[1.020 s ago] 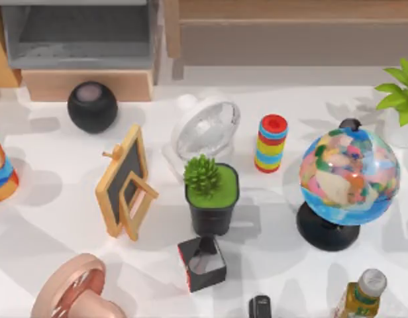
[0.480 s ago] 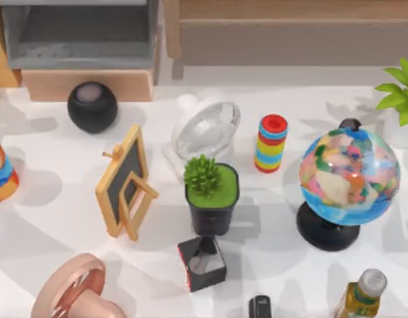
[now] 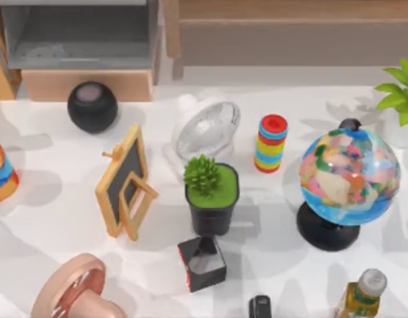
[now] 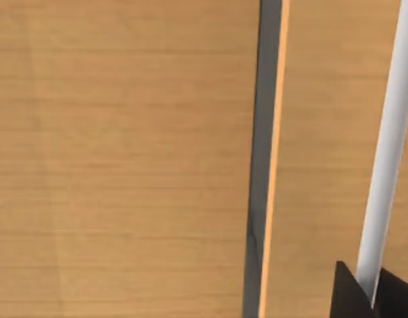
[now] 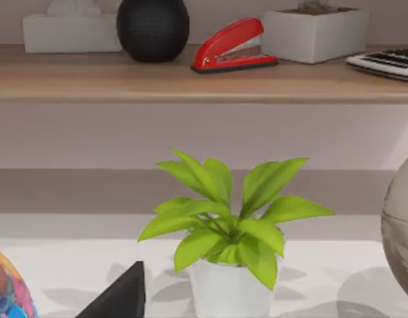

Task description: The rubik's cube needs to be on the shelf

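White table (image 3: 58, 218); light-brown shelf (image 3: 290, 10) (taupe front) behind.

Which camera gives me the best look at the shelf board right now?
The right wrist view: the shelf board runs across it, carrying a red stapler and a black round object. The top view catches the shelf from above at the table's far edge. The left wrist view shows close-up wood panels I can't identify.

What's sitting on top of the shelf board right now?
On the shelf, the right wrist view shows a white tissue box, a black sphere, a red stapler, a white planter and a calculator. No rubik's cube among them; the board's ends are out of frame.
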Controlling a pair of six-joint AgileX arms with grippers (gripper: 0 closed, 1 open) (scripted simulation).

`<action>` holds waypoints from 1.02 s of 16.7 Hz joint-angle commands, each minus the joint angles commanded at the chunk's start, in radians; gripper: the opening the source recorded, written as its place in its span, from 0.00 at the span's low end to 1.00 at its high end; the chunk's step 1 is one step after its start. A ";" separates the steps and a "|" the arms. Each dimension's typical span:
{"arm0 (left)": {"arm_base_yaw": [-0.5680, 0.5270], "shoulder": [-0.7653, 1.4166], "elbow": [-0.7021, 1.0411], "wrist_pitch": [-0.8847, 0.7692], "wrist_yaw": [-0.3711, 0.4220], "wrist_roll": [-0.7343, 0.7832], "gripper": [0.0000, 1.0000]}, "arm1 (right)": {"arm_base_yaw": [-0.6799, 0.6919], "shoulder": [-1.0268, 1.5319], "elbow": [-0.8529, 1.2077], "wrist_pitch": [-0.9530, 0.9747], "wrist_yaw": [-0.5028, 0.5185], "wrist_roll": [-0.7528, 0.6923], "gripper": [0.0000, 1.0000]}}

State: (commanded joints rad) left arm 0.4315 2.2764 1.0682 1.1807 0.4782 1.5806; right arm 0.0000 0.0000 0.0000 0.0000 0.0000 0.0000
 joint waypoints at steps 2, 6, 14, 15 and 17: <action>0.021 -0.034 -0.080 0.041 0.018 0.002 0.00 | 0.000 0.000 0.000 0.000 0.000 0.000 1.00; 0.036 -0.060 -0.132 0.073 0.032 0.001 0.00 | 0.000 0.000 0.000 0.000 0.000 0.000 1.00; 0.086 -0.114 -0.283 0.143 0.081 0.005 0.00 | 0.000 0.000 0.000 0.000 0.000 0.000 1.00; 0.097 -0.126 -0.322 0.161 0.090 0.004 0.00 | 0.000 0.000 0.000 0.000 0.000 0.000 1.00; 0.121 -0.153 -0.366 0.197 0.115 0.005 0.00 | 0.000 0.000 0.000 0.000 0.000 0.000 1.00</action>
State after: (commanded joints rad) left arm 0.5526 2.1230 0.7024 1.3776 0.5933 1.5858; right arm 0.0000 0.0000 0.0000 0.0000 0.0000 0.0000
